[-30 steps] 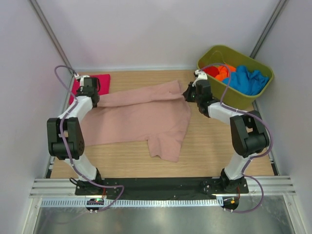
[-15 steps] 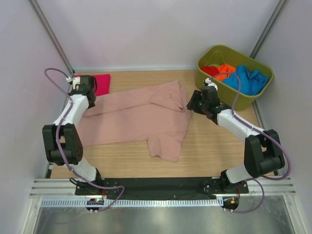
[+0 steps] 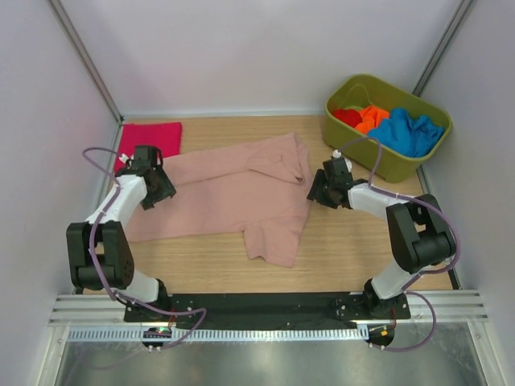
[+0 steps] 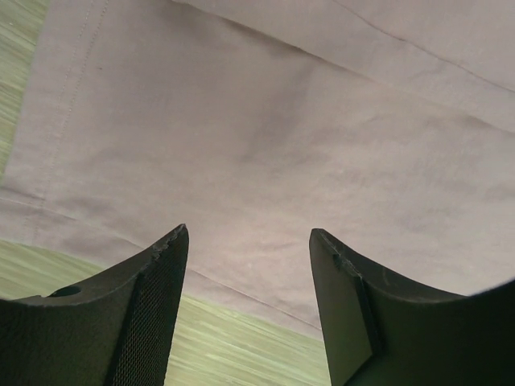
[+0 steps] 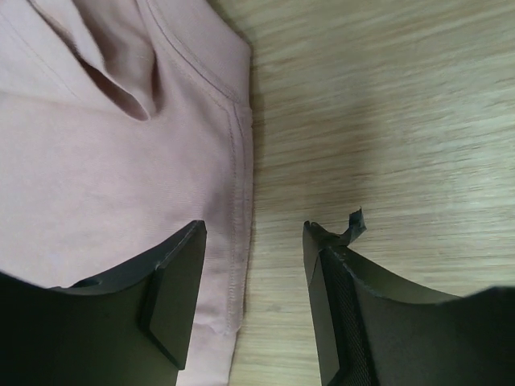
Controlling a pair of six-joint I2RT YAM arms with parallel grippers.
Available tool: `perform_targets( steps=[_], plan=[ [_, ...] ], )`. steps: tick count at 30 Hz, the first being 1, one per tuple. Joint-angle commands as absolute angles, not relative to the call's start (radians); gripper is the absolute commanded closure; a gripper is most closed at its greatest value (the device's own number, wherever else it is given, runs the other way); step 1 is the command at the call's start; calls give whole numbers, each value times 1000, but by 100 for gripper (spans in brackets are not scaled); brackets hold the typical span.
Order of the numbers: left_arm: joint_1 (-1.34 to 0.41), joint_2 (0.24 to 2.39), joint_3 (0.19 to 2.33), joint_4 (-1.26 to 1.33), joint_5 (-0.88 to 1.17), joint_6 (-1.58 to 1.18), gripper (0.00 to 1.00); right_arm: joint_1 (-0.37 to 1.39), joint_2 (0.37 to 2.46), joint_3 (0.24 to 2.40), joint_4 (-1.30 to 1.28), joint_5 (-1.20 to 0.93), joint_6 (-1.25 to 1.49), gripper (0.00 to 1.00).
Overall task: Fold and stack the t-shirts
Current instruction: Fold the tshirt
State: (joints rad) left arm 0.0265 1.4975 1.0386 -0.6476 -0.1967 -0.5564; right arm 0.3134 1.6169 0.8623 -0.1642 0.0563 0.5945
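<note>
We are folding the dusty-pink t-shirt [image 3: 233,193], spread left of the olive-green tub [image 3: 406,167]. The right gripper [image 5: 253,233] at its tub-side hem and the left gripper [image 4: 245,237] at the far edge both gape empty. Next, we judge, pinch both edges.

left end effector [image 3: 161,191] — let go, drawn nearer | right end effector [image 3: 315,193] — same | dusty-pink t-shirt [image 3: 233,193] gone slack

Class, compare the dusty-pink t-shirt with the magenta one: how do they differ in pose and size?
The dusty-pink t-shirt lies spread out and rumpled; the magenta t-shirt is a neat folded rectangle. The dusty-pink one covers far more table than the magenta one. Both rest on the table.
</note>
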Motion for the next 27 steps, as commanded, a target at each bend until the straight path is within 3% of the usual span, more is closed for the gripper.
perform_targets(
  steps=[1, 4, 7, 8, 11, 20, 27],
  plan=[
    [28, 1439, 1048, -641, -169, -601, 37, 330, 1641, 815, -54, 32, 660, 44],
    [23, 1391, 1048, -663, -244, -607, 38, 347, 1637, 773, -29, 57, 681, 50],
    [9, 1346, 1046, -680, -307, -584, 38, 353, 1611, 744, -26, 97, 692, 66],
    [9, 1336, 1048, -684, -308, -580, 38, 353, 1592, 739, -28, 107, 692, 77],
    [9, 1304, 1063, -706, -290, -571, 38, 353, 1563, 736, -63, 158, 672, 99],
    [9, 1247, 1077, -719, -62, -635, 31, 350, 1447, 762, -359, 320, 669, 99],
    [9, 1353, 1054, -727, -63, -646, 31, 342, 1321, 715, -535, 405, 725, 99]
  ],
)
